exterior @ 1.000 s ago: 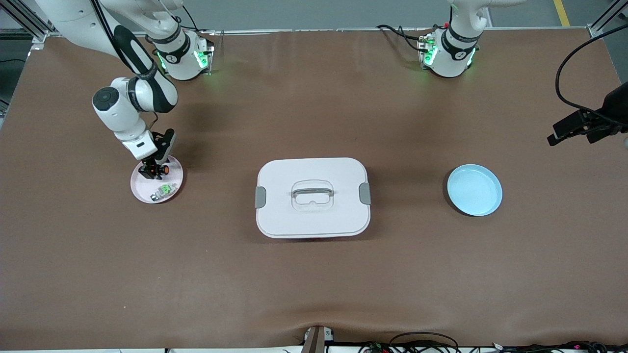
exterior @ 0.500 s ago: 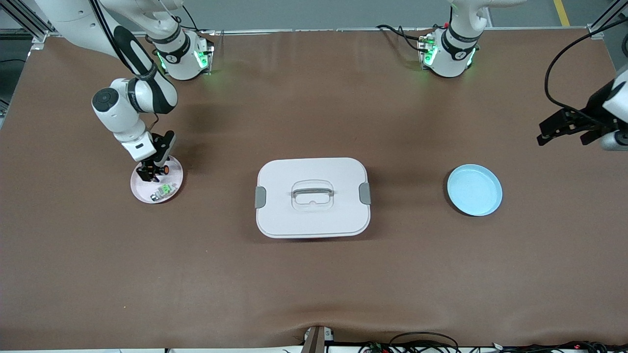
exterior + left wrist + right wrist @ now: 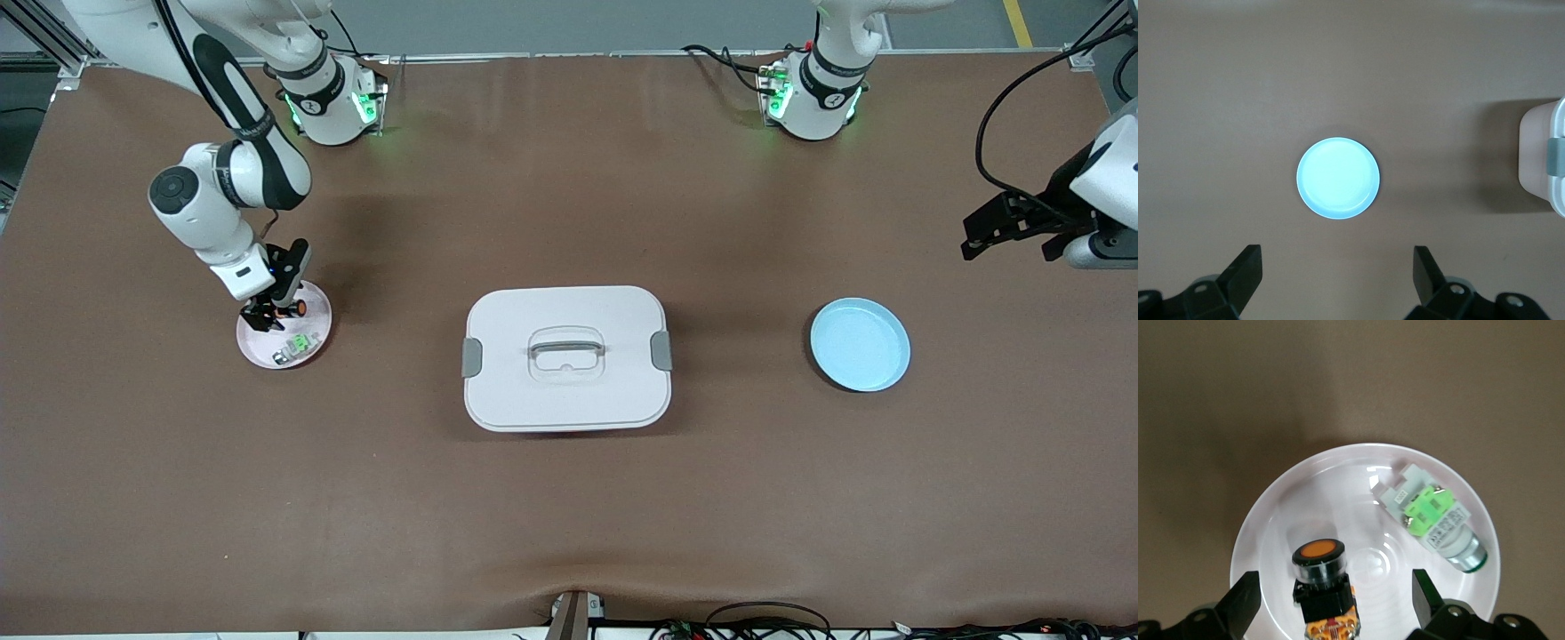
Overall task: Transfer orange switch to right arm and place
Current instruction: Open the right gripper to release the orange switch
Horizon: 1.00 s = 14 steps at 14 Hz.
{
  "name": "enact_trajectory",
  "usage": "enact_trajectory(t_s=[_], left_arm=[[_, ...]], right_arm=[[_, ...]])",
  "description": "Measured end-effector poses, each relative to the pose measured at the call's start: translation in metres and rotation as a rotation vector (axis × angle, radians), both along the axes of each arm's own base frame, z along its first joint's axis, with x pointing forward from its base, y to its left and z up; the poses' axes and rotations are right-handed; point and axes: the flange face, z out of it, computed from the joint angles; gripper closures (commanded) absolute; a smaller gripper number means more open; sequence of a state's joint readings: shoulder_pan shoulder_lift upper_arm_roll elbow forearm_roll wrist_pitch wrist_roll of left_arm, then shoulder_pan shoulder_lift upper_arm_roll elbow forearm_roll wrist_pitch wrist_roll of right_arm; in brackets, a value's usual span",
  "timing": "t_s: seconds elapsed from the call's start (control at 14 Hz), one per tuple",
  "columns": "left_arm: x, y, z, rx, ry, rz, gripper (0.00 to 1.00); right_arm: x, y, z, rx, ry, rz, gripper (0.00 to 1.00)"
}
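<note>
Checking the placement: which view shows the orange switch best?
The right wrist view: the orange switch stands large on the pink plate. The front view shows it tiny, partly hidden under the right gripper. The left wrist view misses it.

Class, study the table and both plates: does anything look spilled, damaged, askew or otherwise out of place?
Nothing stands out. The orange switch and the green-and-silver part lie apart in the pink plate, under the open right gripper. The blue plate is bare, and the white lidded box sits square.
</note>
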<state>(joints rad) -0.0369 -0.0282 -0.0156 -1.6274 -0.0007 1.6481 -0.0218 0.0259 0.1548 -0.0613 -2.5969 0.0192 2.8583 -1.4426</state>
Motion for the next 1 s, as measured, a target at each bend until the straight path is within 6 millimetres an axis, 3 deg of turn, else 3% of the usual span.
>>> enact_trajectory(t_s=[0.21,0.5,0.71,1.0], left_arm=[[-0.012,0.001,0.01,0.002,0.023,0.001,0.0],[-0.012,0.001,0.007,0.002,0.035,0.002,0.0],[-0.011,0.001,0.005,0.002,0.04,0.002,0.0],[-0.012,0.001,0.004,0.003,0.047,0.001,0.0]], right_arm=[[0.007,0.0,0.03,0.015,0.005,-0.08,0.0],[0.007,0.0,0.056,0.04,0.005,-0.277,0.0],[0.01,0.003,0.067,0.073,-0.014,-0.533,0.0],[0.013,0.021,0.07,0.106,0.0,-0.83,0.0]])
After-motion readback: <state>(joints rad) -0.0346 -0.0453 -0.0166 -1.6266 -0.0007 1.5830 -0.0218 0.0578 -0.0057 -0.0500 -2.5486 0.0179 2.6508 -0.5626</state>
